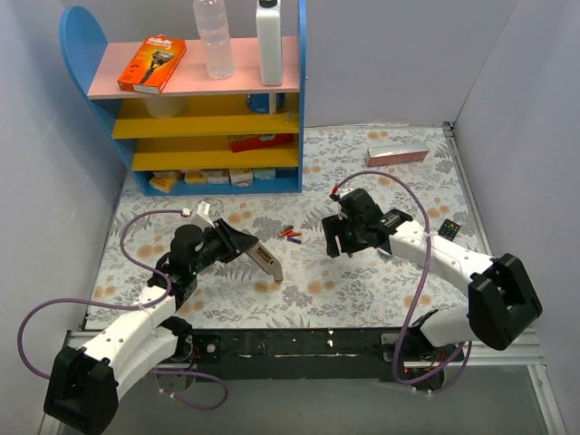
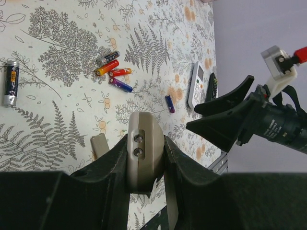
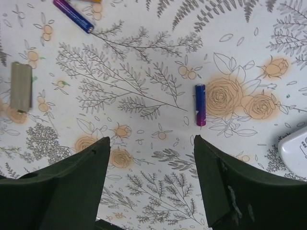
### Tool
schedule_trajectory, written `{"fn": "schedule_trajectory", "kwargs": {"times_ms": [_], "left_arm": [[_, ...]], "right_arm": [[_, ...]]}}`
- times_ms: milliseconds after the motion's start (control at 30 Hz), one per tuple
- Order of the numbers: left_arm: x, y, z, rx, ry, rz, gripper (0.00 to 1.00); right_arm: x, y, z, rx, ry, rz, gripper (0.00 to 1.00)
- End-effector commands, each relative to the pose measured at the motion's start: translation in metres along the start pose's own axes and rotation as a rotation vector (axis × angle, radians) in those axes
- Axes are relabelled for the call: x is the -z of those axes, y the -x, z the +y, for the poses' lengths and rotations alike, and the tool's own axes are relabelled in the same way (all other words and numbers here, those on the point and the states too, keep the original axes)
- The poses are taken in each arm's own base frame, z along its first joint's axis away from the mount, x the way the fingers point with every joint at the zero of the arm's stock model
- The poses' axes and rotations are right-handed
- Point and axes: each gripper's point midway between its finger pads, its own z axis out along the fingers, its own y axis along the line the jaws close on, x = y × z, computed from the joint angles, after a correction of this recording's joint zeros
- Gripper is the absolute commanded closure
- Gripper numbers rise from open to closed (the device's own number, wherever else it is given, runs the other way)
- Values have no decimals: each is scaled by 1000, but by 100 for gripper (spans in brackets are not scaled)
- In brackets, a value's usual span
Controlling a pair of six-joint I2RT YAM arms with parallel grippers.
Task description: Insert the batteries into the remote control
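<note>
Batteries (image 2: 112, 72) lie loose on the floral tablecloth (image 1: 317, 299), most in a small cluster, one blue-purple battery (image 3: 200, 104) apart beneath the right gripper (image 3: 149, 143). Its jaws hang wide open and empty, with that battery nearer one finger than the other. Best to shift sideways until it sits midway, descend straight, then pinch across its middle. The left gripper (image 2: 145, 143) is clamped across the remote control (image 2: 141, 125); a loose beige cover (image 2: 99, 146), likely its battery door, lies on the cloth nearby

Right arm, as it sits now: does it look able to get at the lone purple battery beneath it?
Probably yes. The right gripper has open jaws, and the purple battery lies alone just ahead of one of them, with nothing over it. The white remote sits off to the side.
</note>
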Motion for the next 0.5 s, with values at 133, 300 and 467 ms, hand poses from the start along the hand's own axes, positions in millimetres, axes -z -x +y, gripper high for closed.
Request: {"fn": "schedule_trajectory", "kwargs": {"times_ms": [133, 300, 467], "left_arm": [[10, -7, -3, -28, -43, 4, 100], [12, -8, -5, -45, -55, 12, 100], [14, -9, -6, -65, -57, 14, 100]], "right_arm": [[-17, -12, -56, -50, -166, 117, 26], [-38, -5, -102, -79, -298, 111, 26], [-57, -12, -116, -100, -259, 170, 33]]}}
